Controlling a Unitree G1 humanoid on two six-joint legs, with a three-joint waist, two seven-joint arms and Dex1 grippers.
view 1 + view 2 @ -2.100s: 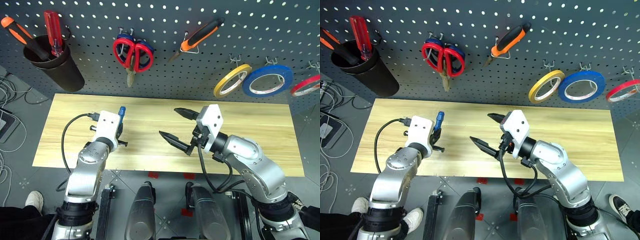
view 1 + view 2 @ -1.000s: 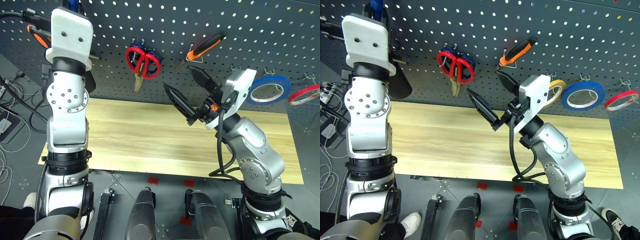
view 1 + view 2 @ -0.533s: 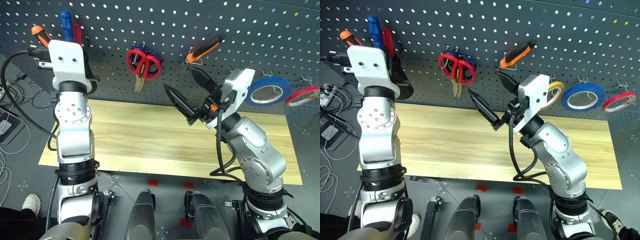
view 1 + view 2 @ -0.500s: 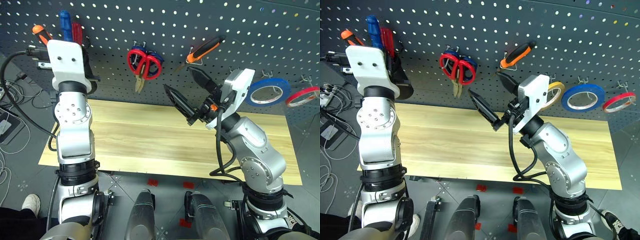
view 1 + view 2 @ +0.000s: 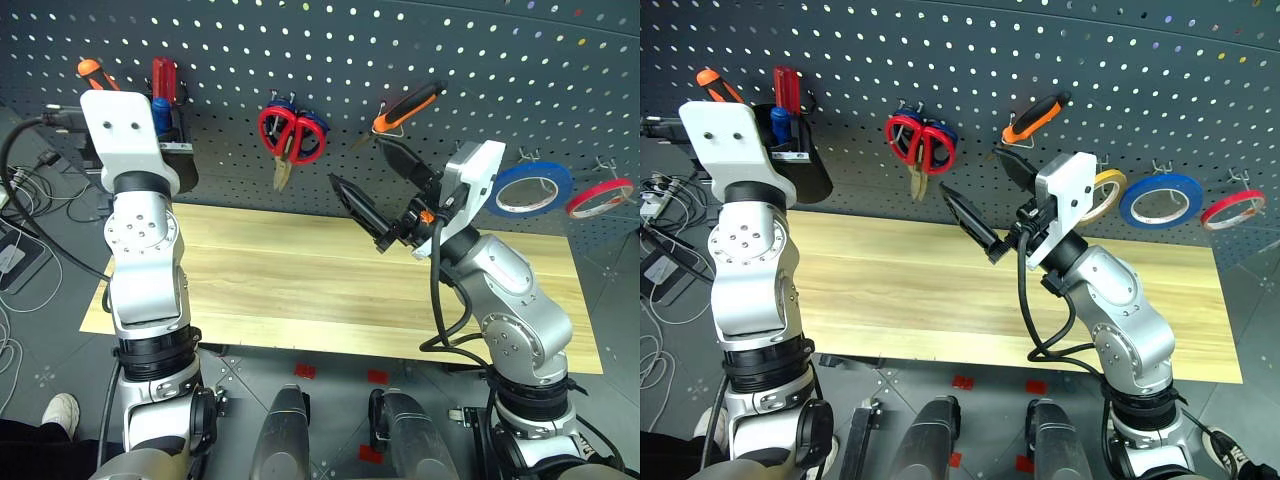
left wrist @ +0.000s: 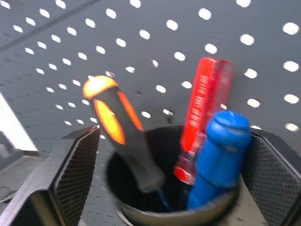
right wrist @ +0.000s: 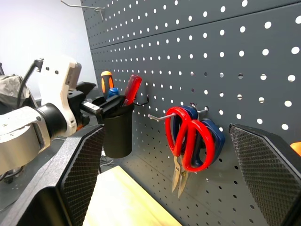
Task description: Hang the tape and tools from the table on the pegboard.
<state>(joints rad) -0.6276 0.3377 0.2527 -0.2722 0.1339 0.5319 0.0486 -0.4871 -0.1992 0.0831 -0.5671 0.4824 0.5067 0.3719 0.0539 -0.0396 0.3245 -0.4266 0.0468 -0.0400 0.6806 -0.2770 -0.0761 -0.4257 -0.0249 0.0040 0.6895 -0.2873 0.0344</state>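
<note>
My left gripper (image 6: 171,162) is open, its fingers either side of the black cup (image 6: 141,212) on the pegboard (image 5: 330,40). The blue-handled screwdriver (image 6: 220,150) stands free in that cup, beside an orange screwdriver (image 6: 117,127) and a red one (image 6: 202,108). Red-handled scissors (image 5: 290,130) and an orange-and-black screwdriver (image 5: 405,105) hang on hooks. The yellow tape (image 5: 1103,194) hangs partly behind my right arm. My right gripper (image 5: 360,165) is open and empty, raised above the table (image 5: 250,290) in front of the board.
A blue roll (image 5: 533,188) and a thin red roll (image 5: 598,197) hang at the board's right. Blue-handled scissors (image 7: 209,141) hang behind the red pair. Cables (image 5: 20,200) lie on the floor to the left of the table.
My left gripper has come down over the cup and opened, letting go of the blue screwdriver, which now sits low in the cup. The right arm has kept still.
</note>
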